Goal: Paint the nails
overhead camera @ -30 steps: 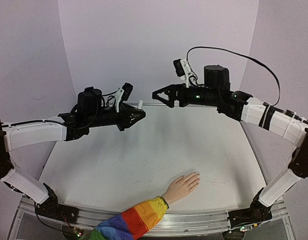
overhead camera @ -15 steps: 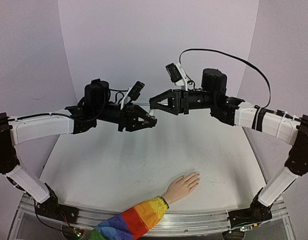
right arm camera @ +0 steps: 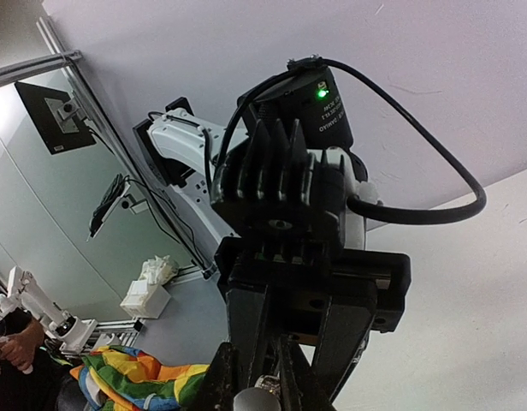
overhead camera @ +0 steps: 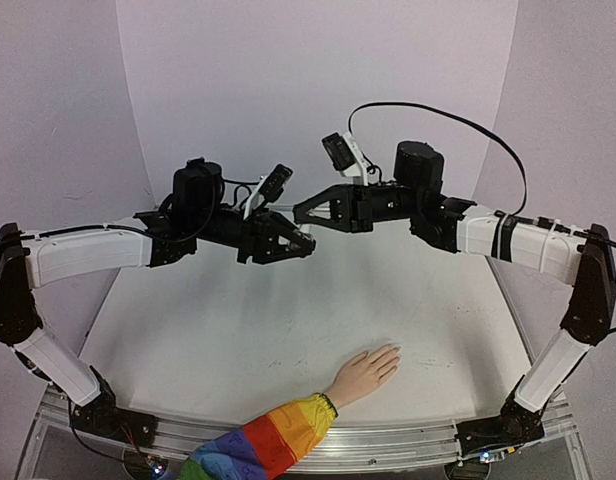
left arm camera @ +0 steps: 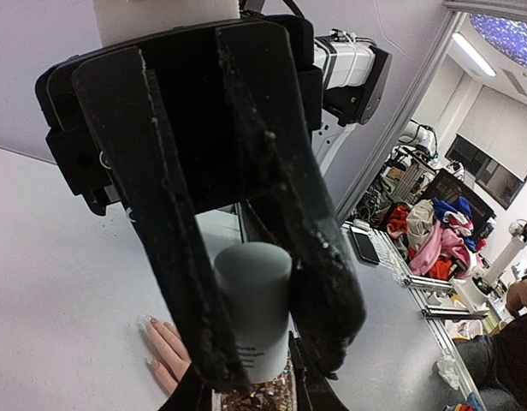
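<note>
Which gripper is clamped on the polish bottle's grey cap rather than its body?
The right gripper pinches the grey cap; the left gripper holds the glittery bottle body instead.

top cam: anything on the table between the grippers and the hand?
Nothing: in the top view the table is bare between the hand and the left gripper and right gripper, which meet in the air, both shut on the polish bottle.

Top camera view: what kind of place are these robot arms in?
Likely a robotics lab: two arms bolted to a white table, plain backdrop walls, cluttered workbenches beyond in the left wrist view.
</note>
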You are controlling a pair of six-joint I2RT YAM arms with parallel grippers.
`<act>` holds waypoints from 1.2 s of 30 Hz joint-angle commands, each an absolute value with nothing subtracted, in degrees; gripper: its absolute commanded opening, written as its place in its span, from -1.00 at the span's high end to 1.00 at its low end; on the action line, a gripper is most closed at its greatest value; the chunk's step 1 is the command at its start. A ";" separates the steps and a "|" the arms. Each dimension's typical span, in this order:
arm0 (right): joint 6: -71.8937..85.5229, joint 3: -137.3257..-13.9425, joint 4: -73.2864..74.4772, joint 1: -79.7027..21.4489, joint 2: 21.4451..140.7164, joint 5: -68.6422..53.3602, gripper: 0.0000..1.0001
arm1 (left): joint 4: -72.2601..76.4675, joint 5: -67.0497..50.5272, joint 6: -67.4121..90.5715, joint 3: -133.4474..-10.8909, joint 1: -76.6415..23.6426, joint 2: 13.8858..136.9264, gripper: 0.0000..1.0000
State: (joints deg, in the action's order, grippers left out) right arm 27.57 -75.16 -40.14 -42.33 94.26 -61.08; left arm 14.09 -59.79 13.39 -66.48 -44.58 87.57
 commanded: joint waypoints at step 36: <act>17.17 -83.02 -20.60 -50.22 89.10 -16.44 -0.76 | 14.59 -20.46 -0.48 -57.90 -42.62 76.22 1.00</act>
State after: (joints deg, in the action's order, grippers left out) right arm 20.23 -88.40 -15.35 -57.06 96.51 0.67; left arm 11.66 -4.60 -2.04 -57.78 -44.31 81.56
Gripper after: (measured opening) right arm 0.847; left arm 0.221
